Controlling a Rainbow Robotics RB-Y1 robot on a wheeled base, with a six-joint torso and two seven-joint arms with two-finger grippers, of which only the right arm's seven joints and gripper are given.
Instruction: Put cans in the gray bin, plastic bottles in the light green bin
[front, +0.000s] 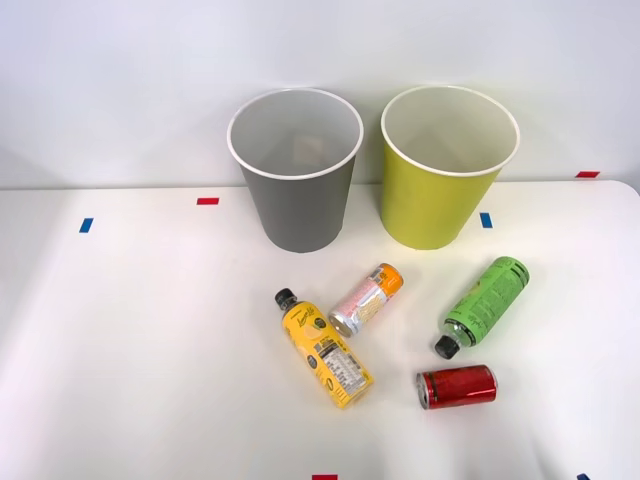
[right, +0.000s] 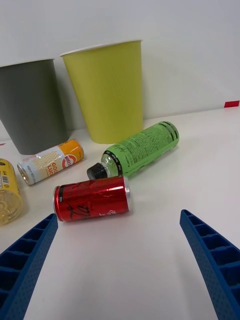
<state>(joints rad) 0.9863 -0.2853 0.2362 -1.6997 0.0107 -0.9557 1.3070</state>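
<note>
On the white table lie a shiny red can, a pale pink can with an orange end, a yellow black-capped bottle and a bright green black-capped bottle. All four lie on their sides. Behind them stand the gray bin and, to its right, the light green bin. My right gripper is open, its blue ribbed fingers spread wide, a short way in front of the red can and touching nothing.
Small red and blue tape marks dot the table. A pale wall rises right behind the bins. The table's left half is bare, and open surface lies between my fingers and the red can.
</note>
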